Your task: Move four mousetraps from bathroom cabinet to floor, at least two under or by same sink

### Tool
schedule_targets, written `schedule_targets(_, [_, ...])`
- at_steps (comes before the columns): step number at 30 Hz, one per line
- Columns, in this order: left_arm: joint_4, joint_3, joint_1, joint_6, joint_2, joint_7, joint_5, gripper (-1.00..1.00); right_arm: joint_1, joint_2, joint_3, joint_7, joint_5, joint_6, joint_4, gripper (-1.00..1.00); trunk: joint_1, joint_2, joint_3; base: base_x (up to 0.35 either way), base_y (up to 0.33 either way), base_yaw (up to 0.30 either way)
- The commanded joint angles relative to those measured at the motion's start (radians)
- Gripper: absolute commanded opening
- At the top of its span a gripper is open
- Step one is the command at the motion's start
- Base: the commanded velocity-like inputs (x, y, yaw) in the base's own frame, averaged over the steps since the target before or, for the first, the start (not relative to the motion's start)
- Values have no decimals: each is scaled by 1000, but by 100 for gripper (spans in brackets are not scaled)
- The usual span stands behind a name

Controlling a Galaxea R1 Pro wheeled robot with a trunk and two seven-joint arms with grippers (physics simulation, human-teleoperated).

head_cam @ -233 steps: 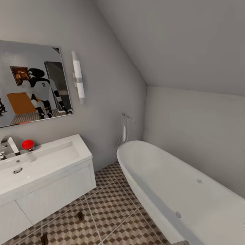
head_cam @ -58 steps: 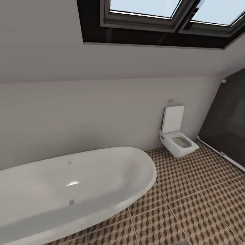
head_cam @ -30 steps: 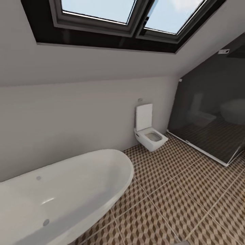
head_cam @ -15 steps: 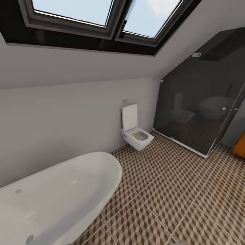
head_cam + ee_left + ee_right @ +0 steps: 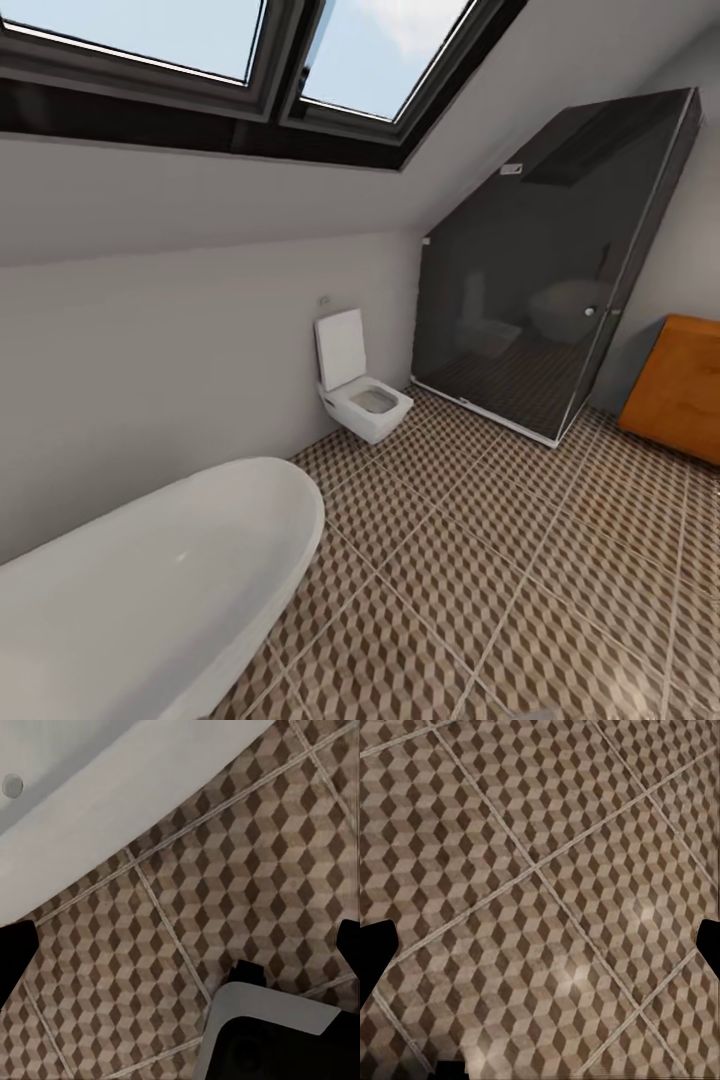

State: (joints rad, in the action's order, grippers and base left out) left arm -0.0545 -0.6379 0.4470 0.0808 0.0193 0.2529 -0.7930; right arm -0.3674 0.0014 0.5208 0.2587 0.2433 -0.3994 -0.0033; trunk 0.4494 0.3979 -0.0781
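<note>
The orange-brown cabinet [image 5: 680,400] stands at the right edge of the head view, past the shower. The cube-patterned bathroom floor [image 5: 520,580] spreads across the lower right. The mousetraps and the sink are out of view. In the left wrist view my left gripper [image 5: 180,952] is open over the tiles, its dark fingertips [image 5: 15,956] wide apart with nothing between them. My right gripper [image 5: 540,941] is also open above bare tiles [image 5: 547,870], fingertips [image 5: 375,945] at both edges.
The white bathtub [image 5: 130,600] fills the lower left, and its rim [image 5: 90,802] shows in the left wrist view. A white square toilet [image 5: 360,395] hangs on the far wall. A dark glass shower [image 5: 550,290] stands between toilet and cabinet. My base [image 5: 277,1035] is over the tiles.
The head camera has swung right: the sink and mirror left the picture, the bathtub slid left, and the toilet, the shower and now the cabinet's edge came into view.
</note>
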Motion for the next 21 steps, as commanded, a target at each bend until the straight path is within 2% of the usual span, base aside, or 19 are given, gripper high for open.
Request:
schedule_targets(1, [-2, -6, 1, 4, 0, 0, -6, 100, -1, 0, 8, 2, 8, -2, 0, 100, 1, 2, -1, 0, 0, -282])
schedule_targets(21, [-2, -7, 1, 4, 1, 0, -6, 100, -1, 0, 8, 2, 8, -2, 0, 100, 1, 2, 15, 0, 0, -280])
